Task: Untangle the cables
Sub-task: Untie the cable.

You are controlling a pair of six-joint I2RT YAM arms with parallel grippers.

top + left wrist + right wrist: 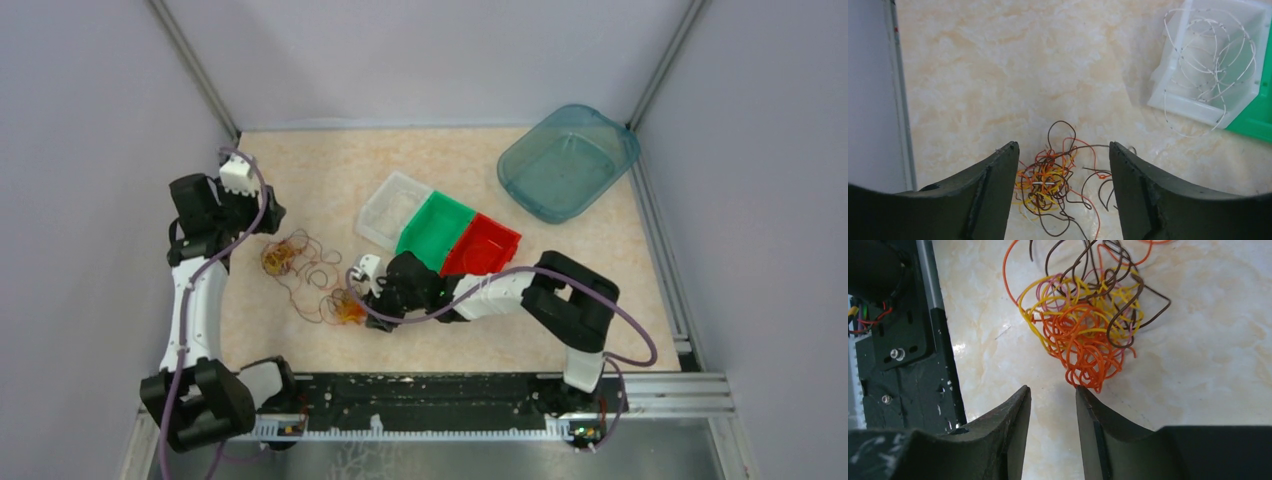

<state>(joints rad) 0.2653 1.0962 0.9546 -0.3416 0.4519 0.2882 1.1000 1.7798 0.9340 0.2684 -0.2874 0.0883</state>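
Cables (279,258) lie tangled on the table (450,160) between both arms, in two knots with loose loops strewn between: one just ahead of my left gripper (1063,146), the other at my right gripper (1052,390). Left jaws are wide apart and hold nothing, with the orange-yellow-brown knot on the surface between and beyond the fingertips (1004,162). Right jaws are parted by a narrow gap, empty; the orange loops touch or sit just off one fingertip (1084,396), and I can't tell which.
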